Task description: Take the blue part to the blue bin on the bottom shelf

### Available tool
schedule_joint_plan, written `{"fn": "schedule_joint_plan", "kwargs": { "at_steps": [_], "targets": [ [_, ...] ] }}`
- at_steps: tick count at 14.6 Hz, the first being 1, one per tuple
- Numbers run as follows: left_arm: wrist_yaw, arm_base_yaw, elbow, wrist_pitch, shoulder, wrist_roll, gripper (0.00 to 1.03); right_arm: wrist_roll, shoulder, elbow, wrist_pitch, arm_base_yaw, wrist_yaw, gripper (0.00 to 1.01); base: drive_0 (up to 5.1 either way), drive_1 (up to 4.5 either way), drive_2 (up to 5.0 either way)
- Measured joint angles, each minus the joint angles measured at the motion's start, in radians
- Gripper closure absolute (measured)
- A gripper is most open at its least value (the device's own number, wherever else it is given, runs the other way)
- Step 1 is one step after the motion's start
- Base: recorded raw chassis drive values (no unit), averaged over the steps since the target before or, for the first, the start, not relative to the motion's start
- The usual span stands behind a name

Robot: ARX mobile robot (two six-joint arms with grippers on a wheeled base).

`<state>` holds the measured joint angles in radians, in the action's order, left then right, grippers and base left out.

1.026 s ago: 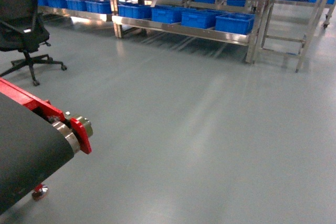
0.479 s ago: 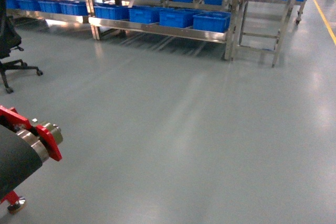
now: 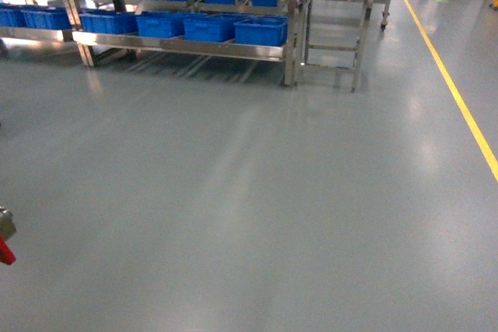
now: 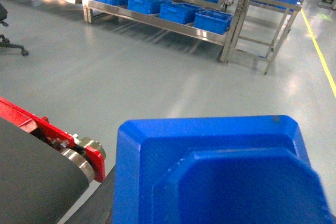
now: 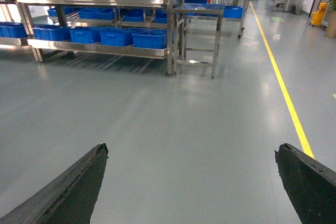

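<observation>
The blue part (image 4: 220,177) fills the lower left wrist view, close to the camera and above the floor. It hides my left gripper's jaws, which seem shut on it. A dark strip (image 4: 97,203) shows at its left edge. Far ahead, the bottom shelf (image 3: 179,46) carries a row of blue bins (image 3: 261,31), also seen as bins (image 4: 212,21) and bins (image 5: 149,39). My right gripper (image 5: 191,149) is open over bare floor, with its dark fingertips (image 5: 84,182) wide apart. Neither gripper shows in the head view.
A small steel table (image 3: 331,5) stands right of the rack. A yellow floor line (image 3: 455,91) runs along the right. A black conveyor belt with a red end (image 4: 79,148) sits close on the left, barely showing in the head view as a red end (image 3: 4,250). Grey floor lies between me and the rack.
The head view has swung right: the chair has left the frame, the conveyor has slid almost out on the left, the rack has shifted left, and the yellow line has come into view.
</observation>
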<state>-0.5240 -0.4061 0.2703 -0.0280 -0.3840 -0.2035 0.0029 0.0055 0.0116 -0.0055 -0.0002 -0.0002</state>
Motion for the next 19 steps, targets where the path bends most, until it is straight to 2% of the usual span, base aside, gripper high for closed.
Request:
{"fn": "schedule_joint_plan", "kwargs": {
  "at_steps": [11,19],
  "targets": [
    [0.003,-0.002,0.000,0.000,0.000,0.000,0.60,0.000,0.000,0.000,0.001,0.000,0.002,0.03,-1.3,-1.35,-1.3],
    [0.000,-0.003,0.000,-0.001,0.000,0.000,0.60,0.000,0.000,0.000,0.000,0.000,0.000,0.03,0.0,4.07,-4.1]
  ]
}}
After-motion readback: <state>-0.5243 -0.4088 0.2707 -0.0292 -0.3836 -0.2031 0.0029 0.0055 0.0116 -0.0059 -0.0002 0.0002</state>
